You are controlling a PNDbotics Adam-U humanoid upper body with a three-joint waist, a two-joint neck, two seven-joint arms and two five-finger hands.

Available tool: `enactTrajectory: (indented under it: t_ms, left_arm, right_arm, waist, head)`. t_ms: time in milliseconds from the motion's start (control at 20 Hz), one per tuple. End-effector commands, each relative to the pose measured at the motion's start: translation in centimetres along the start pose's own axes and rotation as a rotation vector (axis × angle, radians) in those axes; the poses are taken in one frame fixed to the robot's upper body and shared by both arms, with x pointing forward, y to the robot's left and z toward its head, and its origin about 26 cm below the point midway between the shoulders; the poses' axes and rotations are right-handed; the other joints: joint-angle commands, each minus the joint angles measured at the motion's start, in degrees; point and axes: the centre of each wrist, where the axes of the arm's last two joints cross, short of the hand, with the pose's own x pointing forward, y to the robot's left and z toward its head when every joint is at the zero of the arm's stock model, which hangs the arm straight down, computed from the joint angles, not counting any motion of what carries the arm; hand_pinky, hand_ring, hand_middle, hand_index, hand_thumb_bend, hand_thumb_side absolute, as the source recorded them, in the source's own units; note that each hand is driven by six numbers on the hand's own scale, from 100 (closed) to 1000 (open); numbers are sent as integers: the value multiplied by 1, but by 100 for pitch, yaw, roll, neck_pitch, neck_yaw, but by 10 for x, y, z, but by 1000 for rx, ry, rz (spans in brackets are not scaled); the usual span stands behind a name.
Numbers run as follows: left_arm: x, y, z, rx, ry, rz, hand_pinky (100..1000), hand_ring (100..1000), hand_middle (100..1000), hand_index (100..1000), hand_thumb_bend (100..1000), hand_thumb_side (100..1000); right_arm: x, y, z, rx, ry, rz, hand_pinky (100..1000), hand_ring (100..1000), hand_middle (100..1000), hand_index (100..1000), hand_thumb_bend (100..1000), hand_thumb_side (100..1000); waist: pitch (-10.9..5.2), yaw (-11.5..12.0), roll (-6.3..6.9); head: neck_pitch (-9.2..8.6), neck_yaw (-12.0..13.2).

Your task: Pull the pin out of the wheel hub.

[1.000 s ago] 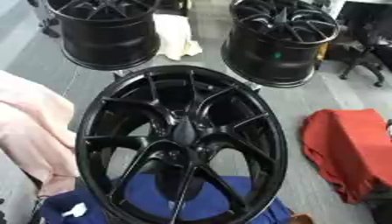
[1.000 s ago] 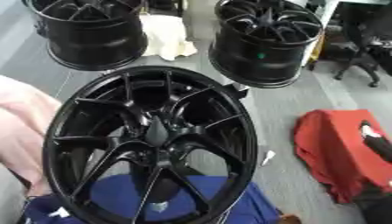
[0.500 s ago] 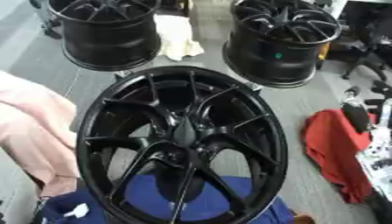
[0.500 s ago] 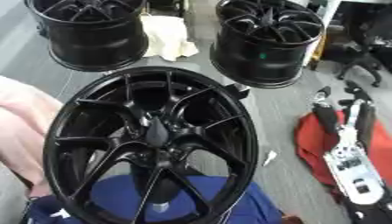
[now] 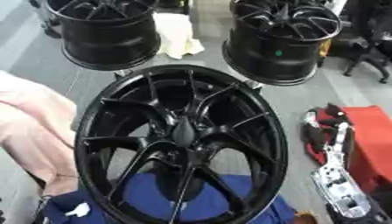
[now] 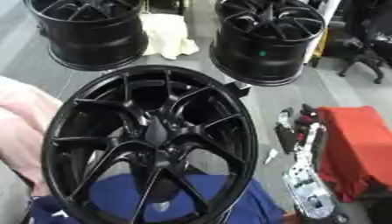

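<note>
You had the big black wheel (image 5: 180, 144) right in front of you, standing tilted, with its spokes meeting at the hub (image 5: 183, 130) in the middle. I could not make out the pin in the hub, because that spot was all dark.

Your right hand (image 6: 300, 131) came in from the right side, low down, next to the wheel's rim but not touching it. Its silver and black arm (image 6: 310, 194) ran up from the bottom right corner. The fingers (image 6: 287, 138) pointed up and away from you. They were blurry, so I cannot tell if they were apart or together. Your left hand did not show.

A blue cloth (image 5: 153, 197) lay under the wheel. A red cloth (image 6: 356, 148) lay on the floor just right of the hand. A pink cloth (image 5: 30, 131) lay on the left, beside the wheel.

Two more black wheels stood farther back, one on the left (image 5: 103, 33) and one on the right (image 5: 283, 39). A pale yellow cloth (image 5: 180, 35) lay between them.
</note>
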Motion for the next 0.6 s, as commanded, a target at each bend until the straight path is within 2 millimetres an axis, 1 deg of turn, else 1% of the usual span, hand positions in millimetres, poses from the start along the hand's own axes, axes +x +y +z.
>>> enactTrajectory:
  t_ms: [50,250,450,500,600]
  left_arm:
    - [7,9,1,-72,-80,-89,742,636,575,785,187,737]
    - [6,8,1,-69,-82,-92,742,640,578,785,187,735]
    - [5,8,2,-68,-81,-93,741,637,576,784,177,734]
    - [5,8,2,-67,-79,-93,740,636,576,784,175,733]
    - [5,8,2,-66,-77,-96,740,636,575,784,178,732]
  right_arm:
    - [-1,1,0,-12,-10,-64,647,670,737,847,100,500]
    - [-10,1,4,-19,11,-99,644,665,735,850,100,491]
    - [-16,3,5,-1,15,-58,640,657,730,852,100,475]
    - [-17,4,6,5,13,-43,640,656,730,852,100,479]
    - [-18,5,6,16,8,-15,640,657,731,857,100,528]
  waist:
    - [-38,-8,55]
    - [-31,5,64]
    - [-46,24,60]
    - [-50,29,59]
    - [-59,38,60]
  head:
    - [-81,-2]
    - [-99,-14]
    - [-79,-14]
    - [-79,-10]
    - [-63,11]
